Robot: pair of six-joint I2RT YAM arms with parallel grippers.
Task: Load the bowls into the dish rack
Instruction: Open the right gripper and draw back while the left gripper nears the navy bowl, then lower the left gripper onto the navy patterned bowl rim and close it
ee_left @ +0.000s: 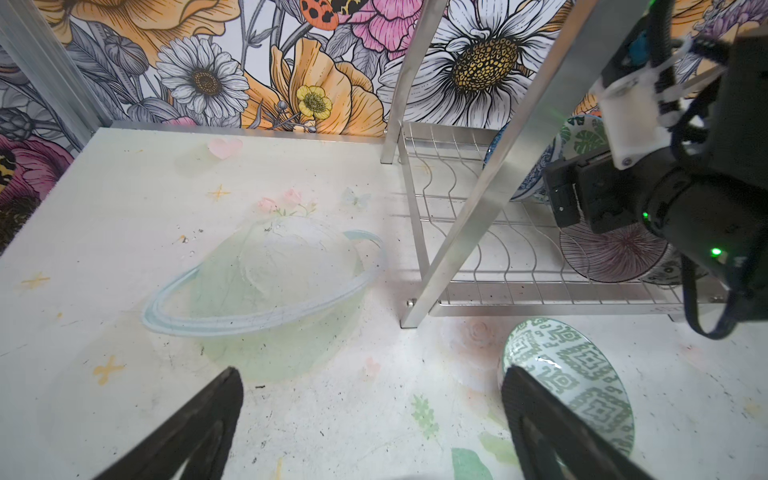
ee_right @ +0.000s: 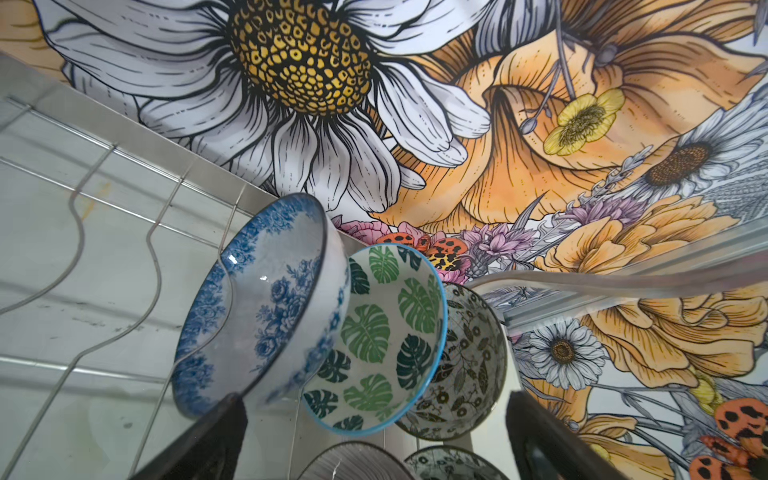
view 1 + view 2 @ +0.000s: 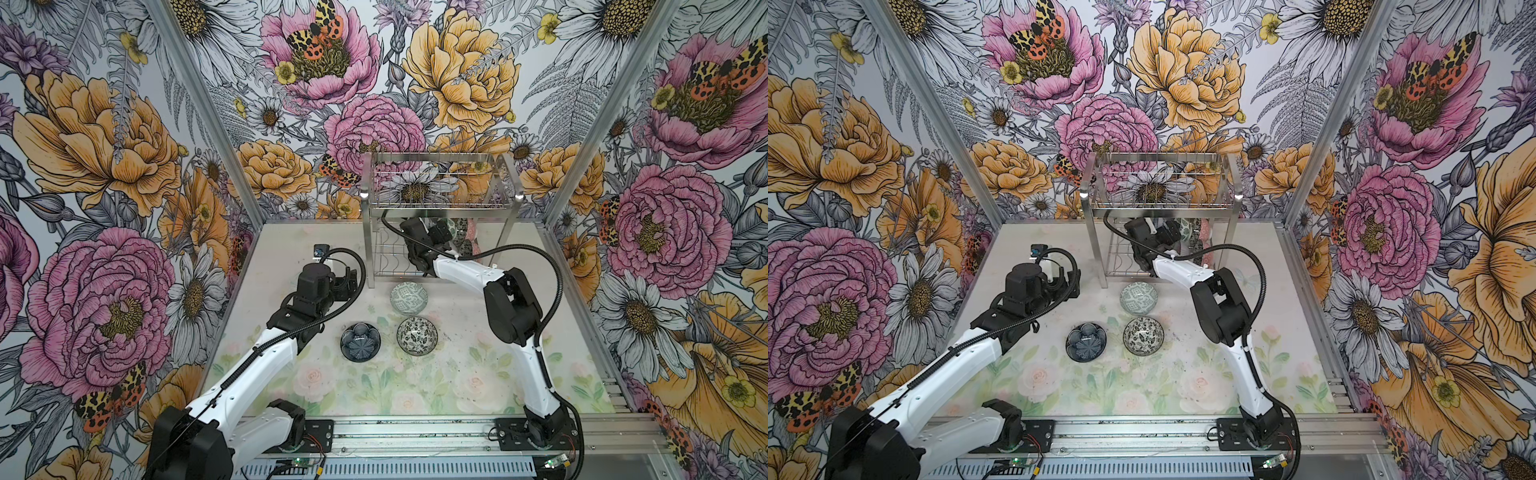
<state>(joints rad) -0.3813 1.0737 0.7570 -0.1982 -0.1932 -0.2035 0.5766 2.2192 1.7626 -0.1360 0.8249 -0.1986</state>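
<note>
Gaping right jaws (image 2: pixel 374 399) just beside blue bowl (image 2: pixel 266 307) propped in dish rack (image 2: pixel 83 232); left jaws (image 1: pixel 370 374) spread too.

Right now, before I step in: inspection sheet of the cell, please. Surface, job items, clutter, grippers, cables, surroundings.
Surface: table with faded flower print, dark specks scattered.
Job's things: grey-green bowl, black-and-white floral bowl and dark bowl upright on the table, apart; dish rack at the back; blue floral bowl and green leaf bowl stand on edge in its lower tier, more bowls beside them.
Clutter: nothing seen.
Grippers: left gripper open, empty, above the table; right gripper open, empty, inside the rack's lower tier.
Cables: black hoses loop off both arms.
Surroundings: floral walls, metal frame posts.
</note>
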